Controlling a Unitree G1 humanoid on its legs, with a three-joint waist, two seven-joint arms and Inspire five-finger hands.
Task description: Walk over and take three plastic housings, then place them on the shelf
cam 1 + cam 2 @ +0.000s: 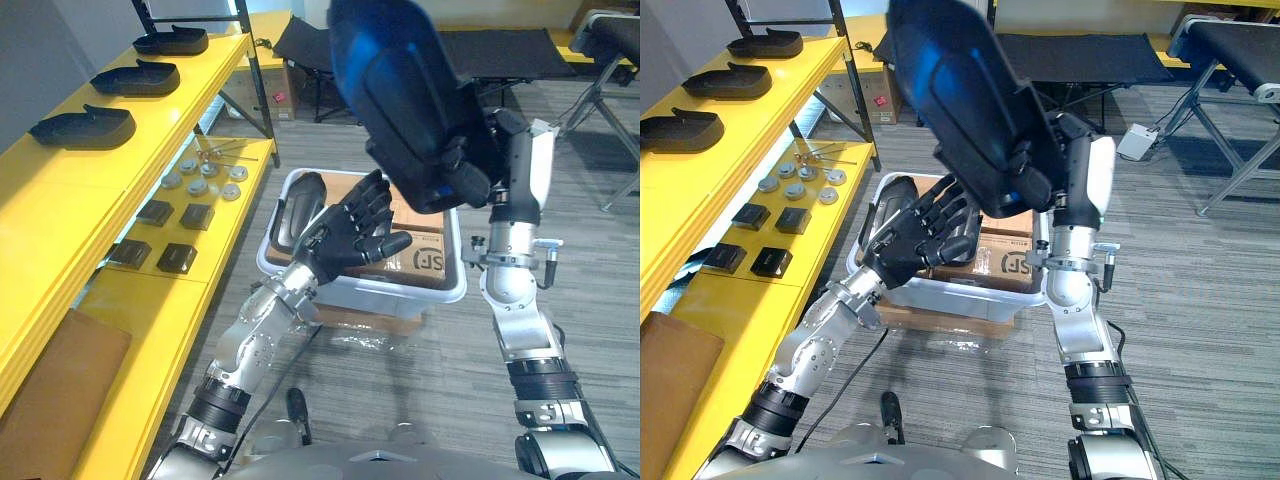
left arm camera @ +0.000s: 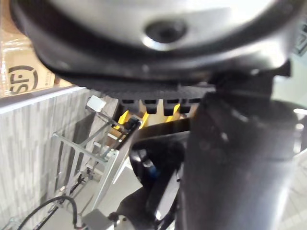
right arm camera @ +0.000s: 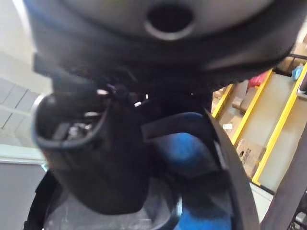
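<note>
Closest to the head camera in the left eye view is the held housing [image 1: 395,100], a big glossy dark plastic shell with a blue sheen. It is raised in the air, its long axis slanting from upper left down to the right hand [image 1: 468,172], whose fingers are curled round its lower end. The left hand [image 1: 350,235] hangs with fingers spread above the white bin [image 1: 440,290], which holds a second housing [image 1: 300,210] on end and a cardboard box [image 1: 425,255]. A row of housings [image 1: 137,77] lies flat along the yellow shelf [image 1: 60,185].

In the right eye view, small black square parts [image 1: 765,262] and metal discs [image 1: 800,175] sit on the lower shelf level.

In the left wrist view, straight fingers point past the box.

In the right wrist view, the held shell's hollow, blue-tinged inside sits close against the hand.
</note>
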